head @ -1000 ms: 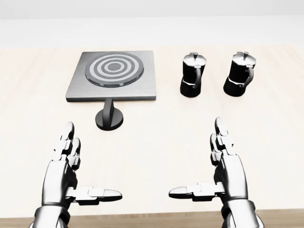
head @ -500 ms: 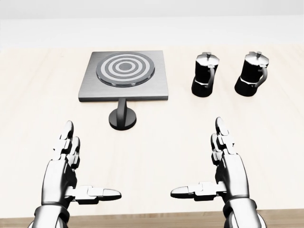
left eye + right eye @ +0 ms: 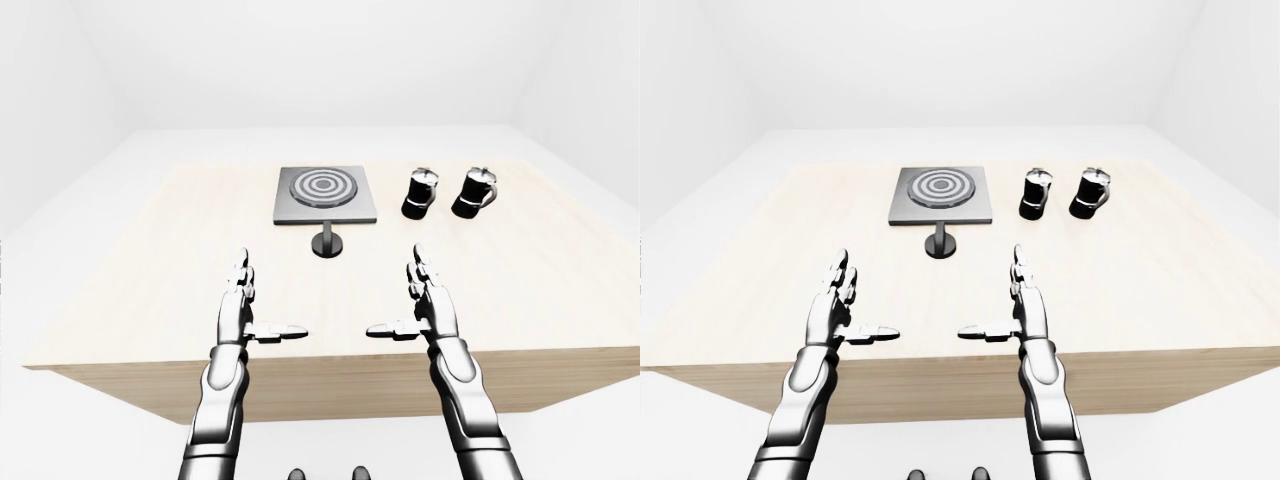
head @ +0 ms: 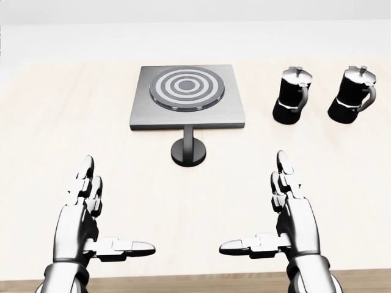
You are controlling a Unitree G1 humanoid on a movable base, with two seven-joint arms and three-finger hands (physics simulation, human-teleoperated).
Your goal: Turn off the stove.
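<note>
A flat grey stove (image 4: 188, 97) with a ringed round burner (image 4: 187, 87) lies on the wooden table in the upper middle of the head view. Its black knob (image 4: 189, 149) on a round foot stands just below the stove's near edge. My left hand (image 4: 101, 220) hovers open at the bottom left, thumb pointing inward. My right hand (image 4: 272, 217) hovers open at the bottom right, mirrored. Both are well short of the knob and hold nothing.
Two black moka pots (image 4: 291, 96) (image 4: 352, 95) stand to the right of the stove. The light wooden table (image 3: 150, 260) has its near edge just under my wrists. White floor and walls surround it.
The whole picture has shifted right: stove, knob and pots slid rightward in the head view, so the camera moved left. My hands keep the same open pose.
</note>
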